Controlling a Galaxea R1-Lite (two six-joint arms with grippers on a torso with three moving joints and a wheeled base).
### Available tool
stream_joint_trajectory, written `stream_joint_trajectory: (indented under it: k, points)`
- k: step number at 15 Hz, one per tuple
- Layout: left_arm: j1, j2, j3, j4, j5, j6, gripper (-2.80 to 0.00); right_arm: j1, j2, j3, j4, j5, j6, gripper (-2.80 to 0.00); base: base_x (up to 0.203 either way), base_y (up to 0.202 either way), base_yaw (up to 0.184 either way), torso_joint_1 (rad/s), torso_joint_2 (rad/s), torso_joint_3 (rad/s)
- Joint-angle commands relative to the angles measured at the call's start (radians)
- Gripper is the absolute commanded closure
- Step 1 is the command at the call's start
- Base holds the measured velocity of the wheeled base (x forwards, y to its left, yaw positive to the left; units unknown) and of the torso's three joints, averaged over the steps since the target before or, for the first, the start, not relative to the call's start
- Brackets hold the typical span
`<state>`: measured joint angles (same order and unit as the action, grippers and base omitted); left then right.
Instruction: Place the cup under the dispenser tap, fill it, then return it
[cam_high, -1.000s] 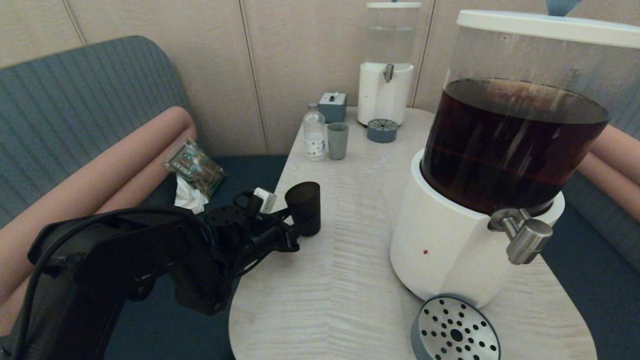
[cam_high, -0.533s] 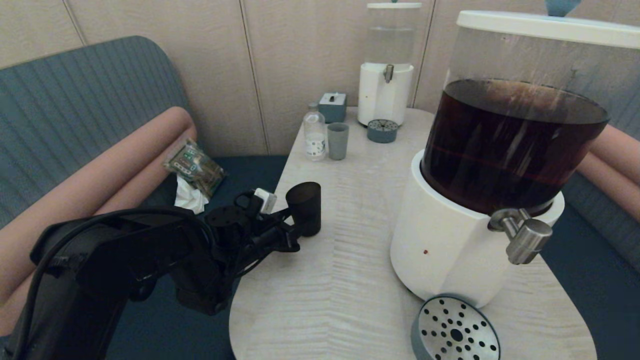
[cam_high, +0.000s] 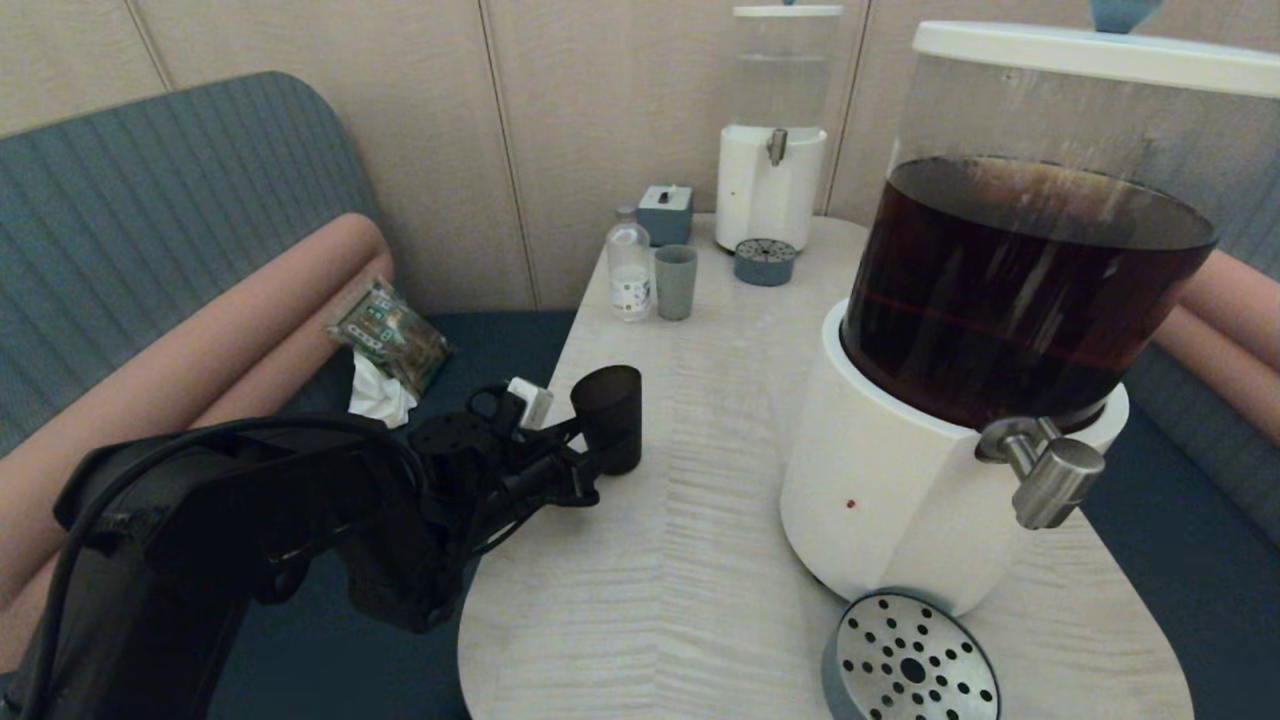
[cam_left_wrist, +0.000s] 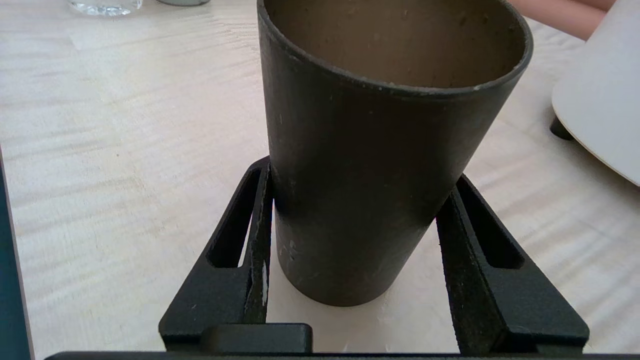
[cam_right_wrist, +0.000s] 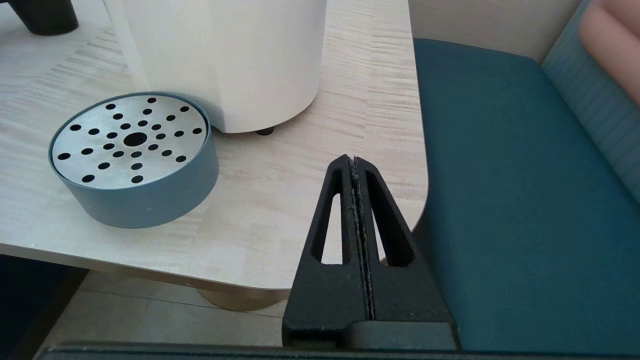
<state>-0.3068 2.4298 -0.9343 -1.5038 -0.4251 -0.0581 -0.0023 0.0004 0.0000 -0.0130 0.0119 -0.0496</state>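
almost nothing has moved since the earlier frame: the cup sits at the same spot near the left edge of the desk, maybe a hair higher, hard to tell. left end effector is clamped on the cup's lower half, one finger on each side, both touching the wall in the wrist view. cup is upright and empty. looks like the grasp is just done and the carry not started; lift-off not clear.

tap sticks out of the big dispenser of dark liquid, well apart from the cup on the right. drip tray lies below it, beside the base. the white base stands between cup and tap, so the route likely swings round its front.

far end of desk: grey cup, bottle, small dispenser. right end effector is parked past the desk's near right corner, fingers pressed together, holding nothing.
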Motion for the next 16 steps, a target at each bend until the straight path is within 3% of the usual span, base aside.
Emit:
stream_joint_trajectory:
  k: [1,15,16]
  points:
    - [0.0,-0.017,0.013,-0.013,-0.003,0.001,0.0,-0.001,-0.001,0.003,-0.001,0.0,-0.001,0.0,0.0,0.0,0.0,0.0,0.0,0.0]
    - [-0.005,-0.121,0.112,-0.026,-0.004,0.006,0.0,0.0,-0.002,0.003,-0.001,0.0,-0.001,0.0,0.0,0.0,0.0,0.0,0.0,0.0]
    - [-0.006,-0.12,0.112,-0.026,-0.004,0.006,-2.8,0.001,0.0,0.003,-0.001,0.0,-0.001,0.0,0.0,0.0,0.0,0.0,0.0,0.0]
